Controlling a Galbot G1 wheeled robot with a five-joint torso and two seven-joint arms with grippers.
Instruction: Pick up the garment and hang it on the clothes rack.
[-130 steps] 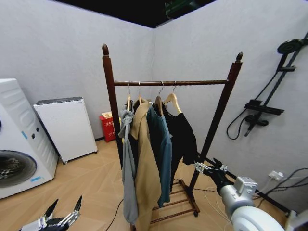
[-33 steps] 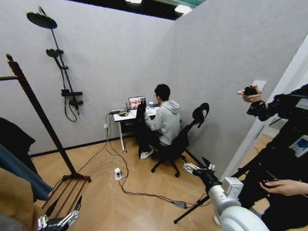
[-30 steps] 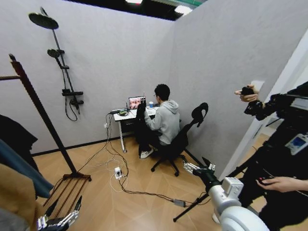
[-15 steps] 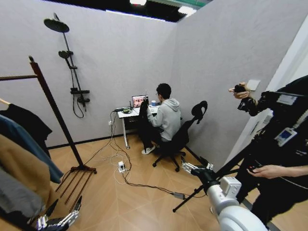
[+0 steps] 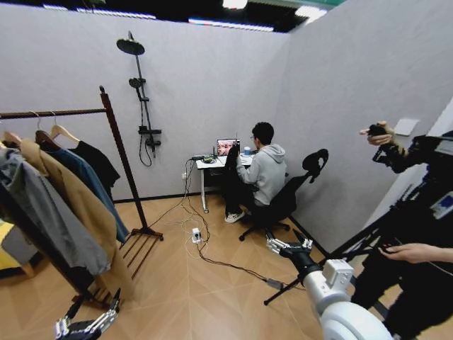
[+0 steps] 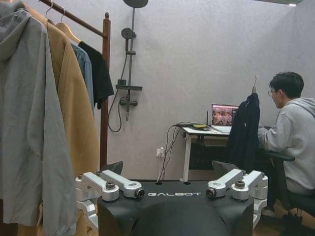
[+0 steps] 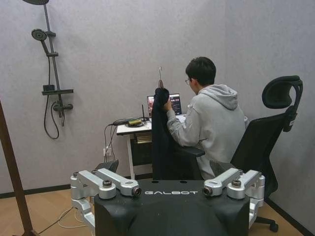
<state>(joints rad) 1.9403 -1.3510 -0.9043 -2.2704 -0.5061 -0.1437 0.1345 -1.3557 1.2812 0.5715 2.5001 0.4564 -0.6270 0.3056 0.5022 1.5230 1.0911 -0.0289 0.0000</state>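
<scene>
L gripper [image 5: 98,297], fingers apart & holding nothing, sits low in front of the clothes rack [image 5: 124,171]. R gripper [image 5: 287,244] is also spread and empty, well off to the rack's far side, pointing twd the desk [image 5: 212,162]. The garment [image 5: 95,164] is on its hanger on the rack's bar, last in the row, next to the end post. Judging by that, the hanging looks done & nothing's left to carry. Another dark garment [image 5: 231,164] hangs by the desk, well apart from the rack.
</scene>
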